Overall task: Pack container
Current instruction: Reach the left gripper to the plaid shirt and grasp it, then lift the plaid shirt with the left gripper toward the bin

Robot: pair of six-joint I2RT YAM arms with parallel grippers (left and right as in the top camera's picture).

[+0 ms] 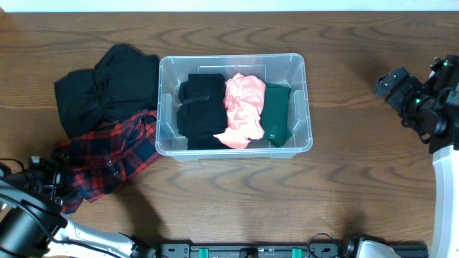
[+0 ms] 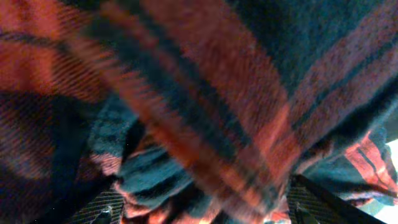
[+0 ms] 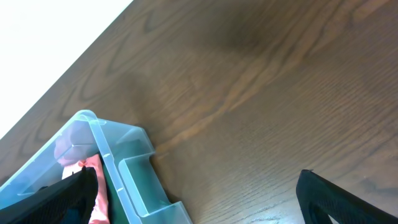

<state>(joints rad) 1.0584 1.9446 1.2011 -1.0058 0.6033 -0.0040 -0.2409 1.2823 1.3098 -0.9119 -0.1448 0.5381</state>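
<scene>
The clear container [image 1: 231, 58] stands mid-table and holds a black garment [image 1: 199, 109], a pink garment [image 1: 244, 109] and a green garment [image 1: 277, 115]. A red plaid garment [image 1: 115, 156] lies crumpled on the table to its left, below a black garment [image 1: 104, 87]. My left gripper [image 1: 44, 179] is at the plaid garment's lower left edge. In the left wrist view its fingers [image 2: 205, 208] are wide open with plaid cloth [image 2: 205, 93] between them. My right gripper [image 1: 401, 89] hovers right of the container, open and empty [image 3: 199, 199]. The container's corner [image 3: 124, 155] shows there.
The wooden table [image 1: 358, 179] runs to a white far edge [image 1: 229, 4]. A black rail [image 1: 287, 251] lies along the front edge. The right arm's white link [image 1: 445, 186] stands at the right side.
</scene>
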